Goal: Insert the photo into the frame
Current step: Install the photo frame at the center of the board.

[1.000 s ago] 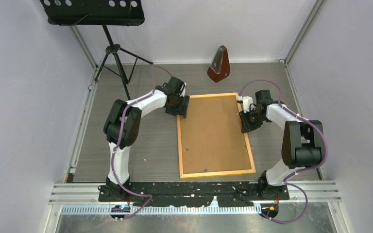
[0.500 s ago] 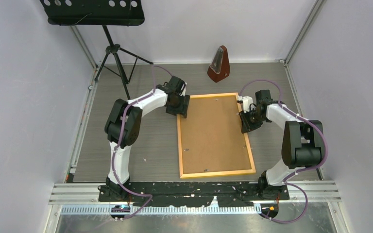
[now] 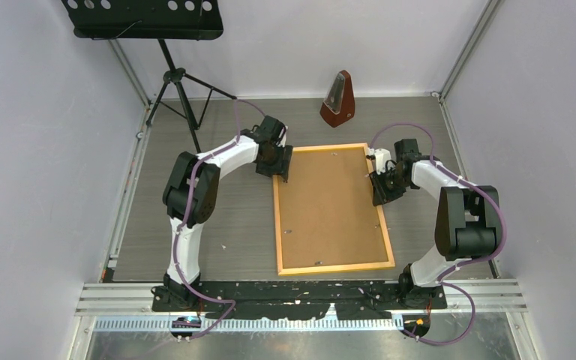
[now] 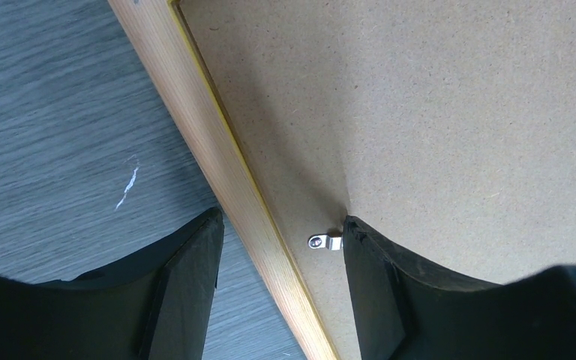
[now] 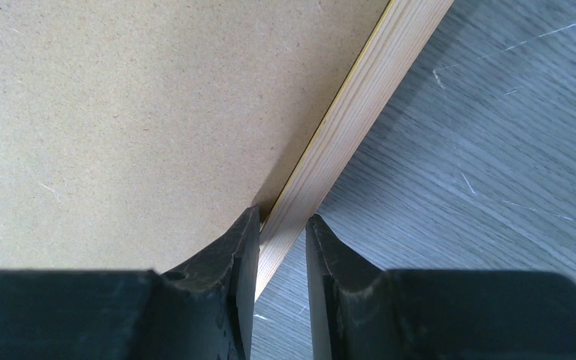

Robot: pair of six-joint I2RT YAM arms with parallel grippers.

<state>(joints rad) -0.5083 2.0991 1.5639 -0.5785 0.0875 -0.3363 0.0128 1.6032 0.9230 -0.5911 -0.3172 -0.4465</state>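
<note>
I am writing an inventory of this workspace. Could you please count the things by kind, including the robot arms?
picture frame: 1
backing board: 1
metronome: 1
music stand: 1
robot arms: 2, left arm and right arm
total: 6

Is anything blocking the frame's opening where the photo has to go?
Yes. The brown backing board fills the frame from strip to strip, with a metal clip on it by the left strip. The photo is not in view.
</note>
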